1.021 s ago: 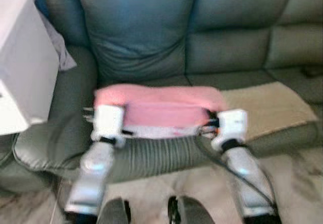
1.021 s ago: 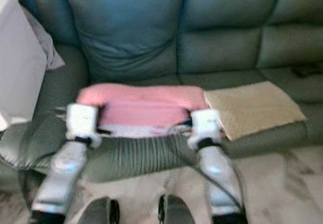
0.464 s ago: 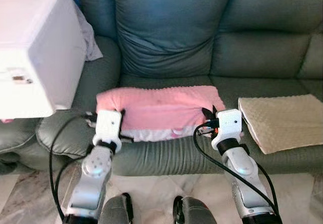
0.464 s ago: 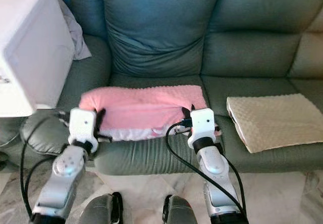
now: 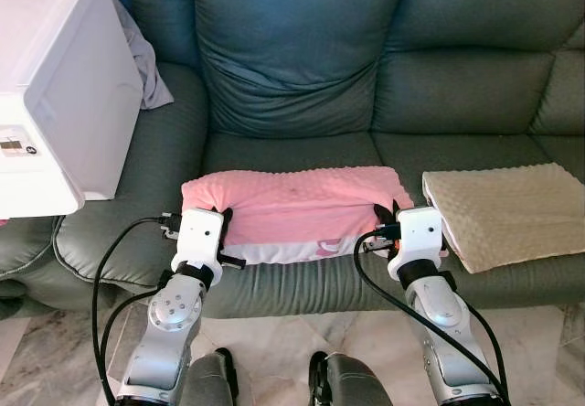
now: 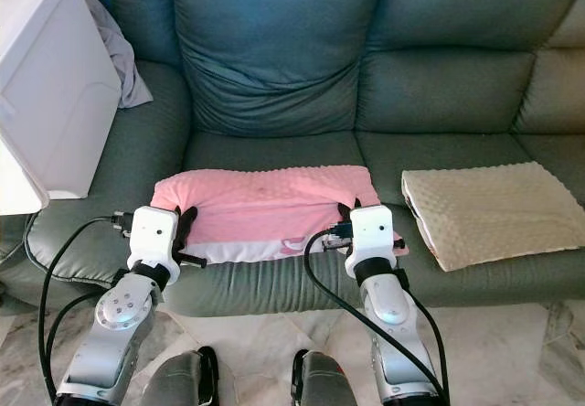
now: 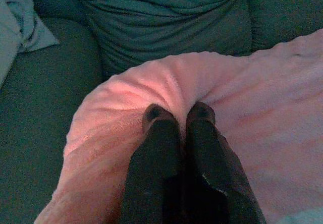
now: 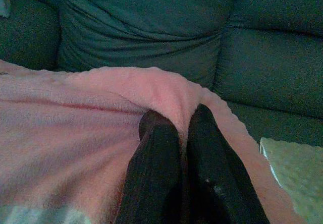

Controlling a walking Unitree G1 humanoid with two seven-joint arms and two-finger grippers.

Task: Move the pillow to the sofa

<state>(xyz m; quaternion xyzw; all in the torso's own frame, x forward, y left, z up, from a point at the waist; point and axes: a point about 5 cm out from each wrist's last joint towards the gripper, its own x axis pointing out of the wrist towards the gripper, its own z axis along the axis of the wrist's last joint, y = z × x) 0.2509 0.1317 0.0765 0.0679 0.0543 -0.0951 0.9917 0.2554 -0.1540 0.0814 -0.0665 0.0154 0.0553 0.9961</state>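
Your pink pillow (image 5: 292, 209) is held in the air before the seat of the grey-green sofa (image 5: 384, 77), in front of its puffy back cushion (image 5: 292, 49). Your left gripper (image 7: 179, 114) is clenched on the pillow's left end, both black fingers (image 7: 154, 148) pressed together with a fold of pink fabric pinched between their tips. Your right gripper (image 8: 175, 117) grasps the opposite end the same way, its fingers closed tight on the fleece. The pillow spans the space between your two grippers. Just beyond your right gripper, a beige pillow (image 5: 503, 214) rests on the next seat, close beside the pink one. Outside your left gripper, a white appliance (image 5: 55, 86) stands over the sofa arm, with a grey cloth (image 5: 142, 63) draped behind it.
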